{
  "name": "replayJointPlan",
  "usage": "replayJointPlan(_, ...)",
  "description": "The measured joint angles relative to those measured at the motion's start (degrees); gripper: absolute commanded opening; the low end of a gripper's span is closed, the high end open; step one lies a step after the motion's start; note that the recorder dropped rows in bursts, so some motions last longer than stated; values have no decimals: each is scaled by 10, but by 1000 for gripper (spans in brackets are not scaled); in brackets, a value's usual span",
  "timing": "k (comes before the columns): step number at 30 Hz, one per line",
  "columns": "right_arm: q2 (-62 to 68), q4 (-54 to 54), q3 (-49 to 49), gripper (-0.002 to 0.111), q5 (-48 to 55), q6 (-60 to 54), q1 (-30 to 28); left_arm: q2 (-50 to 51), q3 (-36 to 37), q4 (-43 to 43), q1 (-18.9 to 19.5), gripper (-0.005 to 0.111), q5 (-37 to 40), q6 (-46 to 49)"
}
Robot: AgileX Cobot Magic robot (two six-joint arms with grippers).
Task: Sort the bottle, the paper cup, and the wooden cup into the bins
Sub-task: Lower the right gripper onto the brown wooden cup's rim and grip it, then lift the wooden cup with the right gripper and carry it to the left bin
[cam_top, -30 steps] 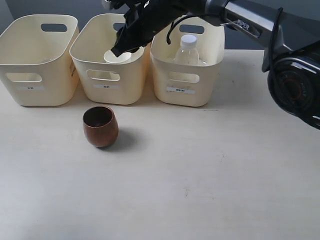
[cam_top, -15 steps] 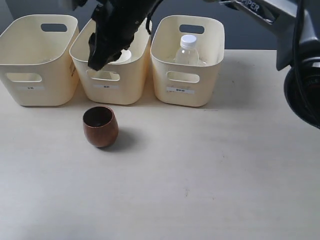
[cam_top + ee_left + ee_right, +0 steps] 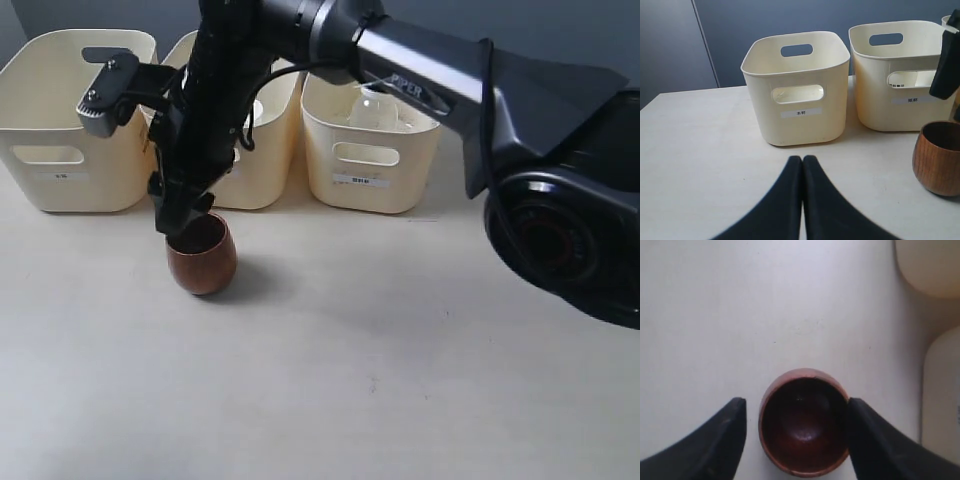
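Note:
The wooden cup [image 3: 203,258] stands upright on the table in front of the middle bin [image 3: 262,165]. My right gripper [image 3: 186,218] reaches across and hangs open right over its mouth. From the right wrist, the cup [image 3: 804,427] sits between the two spread fingers [image 3: 727,432], the other finger close against its rim. A sliver of the paper cup [image 3: 256,108] shows inside the middle bin. The bottle [image 3: 372,108] stands in the right bin [image 3: 375,165], its cap hidden by the arm. My left gripper [image 3: 802,161] is shut and empty, high over the table before the left bin [image 3: 796,100].
The left bin [image 3: 75,125] looks empty from the exterior view. In the left wrist view the wooden cup [image 3: 938,159] stands at the edge, with the middle bin [image 3: 900,85] behind it. Bare table spreads in front of the bins.
My right arm has swung from above the middle bin leftward and down to the wooden cup. The paper cup stays in the middle bin.

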Motion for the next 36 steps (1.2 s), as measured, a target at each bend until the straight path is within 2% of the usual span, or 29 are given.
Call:
replayJointPlan(17,53,-4,0,57,1,27,11,0,0,0,0,0,0,0)
replayJointPlan(19,54,-5,0,45,1,29,13,0,0,0,0,0,0,0)
replayJointPlan(22,55,-16,0,5,1,30,16,0,0,0,0,0,0,0)
replayJointPlan(23,55,-19,0,0,1,31,17,0,0,0,0,0,0,0)
replayJointPlan(36,52,-52,0,1,2,17,42,0,0,0,0,0,0,0)
